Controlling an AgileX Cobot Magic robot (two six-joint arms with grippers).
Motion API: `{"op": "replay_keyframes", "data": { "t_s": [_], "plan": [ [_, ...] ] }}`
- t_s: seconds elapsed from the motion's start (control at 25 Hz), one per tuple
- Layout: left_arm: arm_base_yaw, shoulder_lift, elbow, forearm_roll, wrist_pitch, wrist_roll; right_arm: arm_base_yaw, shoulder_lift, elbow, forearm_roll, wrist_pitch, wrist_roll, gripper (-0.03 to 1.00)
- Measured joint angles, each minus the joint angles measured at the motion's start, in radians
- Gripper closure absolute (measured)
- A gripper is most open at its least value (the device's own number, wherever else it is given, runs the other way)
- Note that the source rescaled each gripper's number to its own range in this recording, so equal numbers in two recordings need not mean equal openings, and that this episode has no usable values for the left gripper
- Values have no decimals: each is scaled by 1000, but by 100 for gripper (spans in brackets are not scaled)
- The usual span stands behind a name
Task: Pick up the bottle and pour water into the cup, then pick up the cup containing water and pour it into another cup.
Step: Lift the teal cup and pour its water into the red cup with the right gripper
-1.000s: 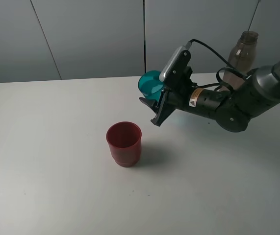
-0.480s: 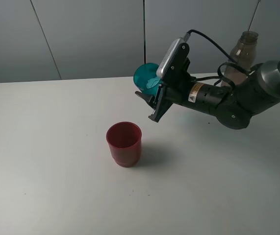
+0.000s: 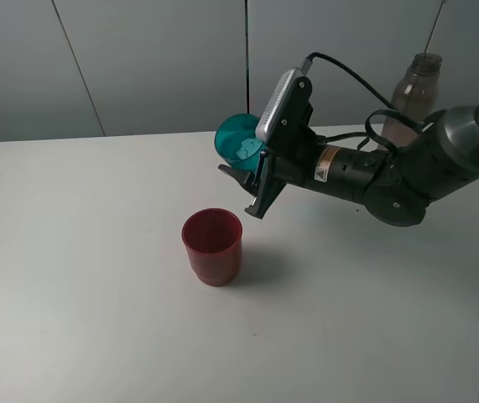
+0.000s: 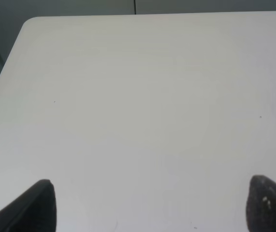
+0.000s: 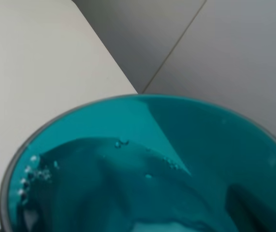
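1. Right gripper (image 3: pixel 246 180) is clamped on the teal cup (image 3: pixel 233 141), which is tipped hard in mid-air, its lip about over the red cup (image 3: pixel 212 243)
2. Water (image 5: pixel 128 193) sits close to the rim, so more tilt now probably pours it into the red cup
3. Slick plastic could twist in the jaws
4. Left gripper (image 4: pixel 154 208) hangs spread wide, and the bottle (image 3: pixel 413 92) stands well behind, so no clash there

Tilted teal cup (image 3: pixel 237 144) aloft; red cup (image 3: pixel 212 246), bottle (image 3: pixel 413 88) upright
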Motion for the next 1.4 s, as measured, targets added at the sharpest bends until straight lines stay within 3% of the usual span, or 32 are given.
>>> {"op": "replay_keyframes", "data": {
  "t_s": [0.52, 1.12, 1.4],
  "plan": [
    [0, 0, 0, 0, 0, -2, 10, 0, 11, -27, -2, -54, 89],
    [0, 4, 1, 1, -5, -4, 28, -8, 15, -27, -3, -388, 89],
    [0, 4, 1, 1, -5, -4, 28, -8, 15, -27, -3, -483, 89]
  ]
}}
